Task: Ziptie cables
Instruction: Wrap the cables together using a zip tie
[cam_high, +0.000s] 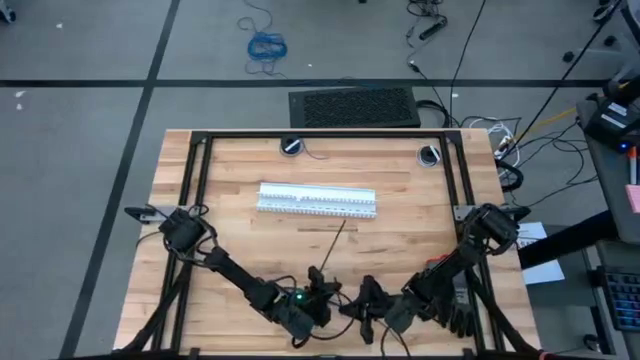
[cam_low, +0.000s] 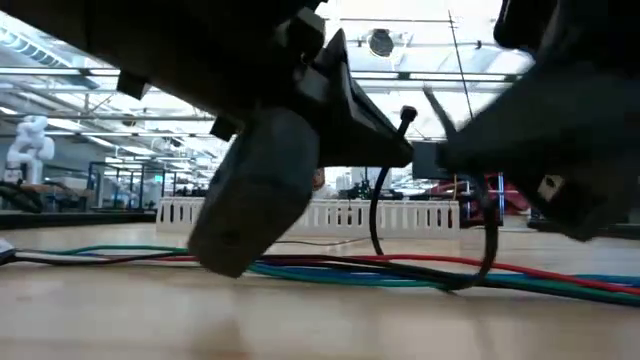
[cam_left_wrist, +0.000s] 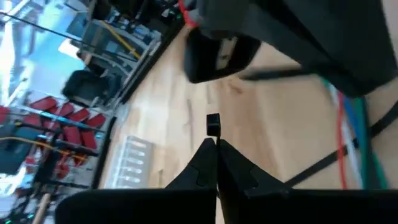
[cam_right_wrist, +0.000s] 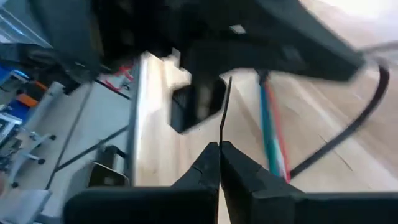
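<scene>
A bundle of thin red, blue, green and black cables (cam_low: 330, 268) lies flat along the table near its front edge. One dark ziptie (cam_low: 374, 215) loops around them, and its head (cam_low: 405, 115) is raised above the bundle. My left gripper (cam_high: 322, 292) is shut on the ziptie at its head. My right gripper (cam_high: 362, 300), close beside it, is shut on the ziptie's thin tail. A second ziptie (cam_high: 335, 245) lies loose on the wood just beyond both grippers. My left gripper pinches the ziptie just behind its head (cam_left_wrist: 212, 127) between the two fingertips. The small square head sticks out past them, clear of the table. My right gripper pinches the ziptie's thin tail (cam_right_wrist: 222, 121) between its fingertips. The free end stands out beyond the fingers. The rest of the strip (cam_right_wrist: 367, 109) curves away in a loop down to the cables (cam_right_wrist: 273, 137) on the table.
The white slotted strips (cam_high: 318, 200) lie across the middle of the table, beyond the work spot. Two round holes (cam_high: 292, 146) sit near the far edge. The black frame (cam_high: 320, 133) runs around the tabletop.
</scene>
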